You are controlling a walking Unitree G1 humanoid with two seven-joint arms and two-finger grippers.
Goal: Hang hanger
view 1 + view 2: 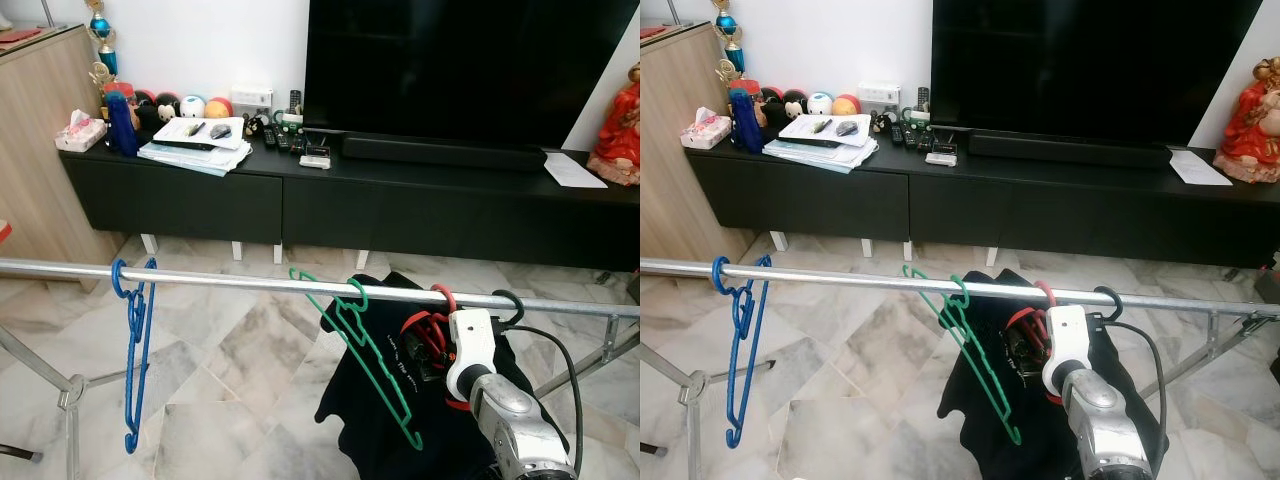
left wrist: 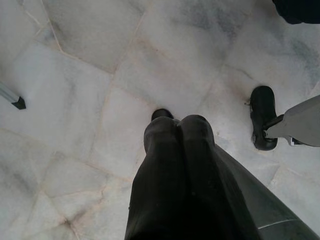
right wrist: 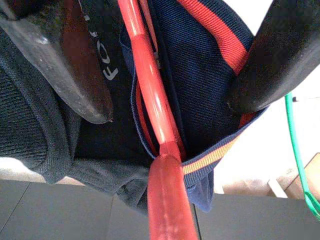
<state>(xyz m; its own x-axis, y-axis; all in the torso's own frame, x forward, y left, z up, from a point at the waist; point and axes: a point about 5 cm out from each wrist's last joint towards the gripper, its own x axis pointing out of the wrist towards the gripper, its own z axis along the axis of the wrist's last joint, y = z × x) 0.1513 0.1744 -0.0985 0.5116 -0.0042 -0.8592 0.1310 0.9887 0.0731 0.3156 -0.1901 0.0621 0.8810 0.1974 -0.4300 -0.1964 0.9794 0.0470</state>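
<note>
A silver rail [image 1: 230,278] runs across in front of me. On it hang a blue hanger [image 1: 135,340], a tilted green hanger [image 1: 365,360], and a red hanger [image 1: 443,296] carrying a dark shirt [image 1: 375,420]. A black hook [image 1: 510,305] sits further right on the rail. My right arm [image 1: 505,410] reaches up to the red hanger just under the rail. In the right wrist view, my right gripper [image 3: 170,110] is open, its fingers [image 3: 65,60] spread on either side of the red hanger's bar [image 3: 150,100] and the shirt collar. My left gripper [image 2: 177,127] hangs shut above the marble floor.
Behind the rail stands a low black TV console [image 1: 300,205] with a large TV [image 1: 460,60], papers, balls and remotes. A red figurine [image 1: 618,125] stands at its right end. Rack legs [image 1: 70,400] angle down at both sides. A black rack foot [image 2: 262,122] rests on the floor.
</note>
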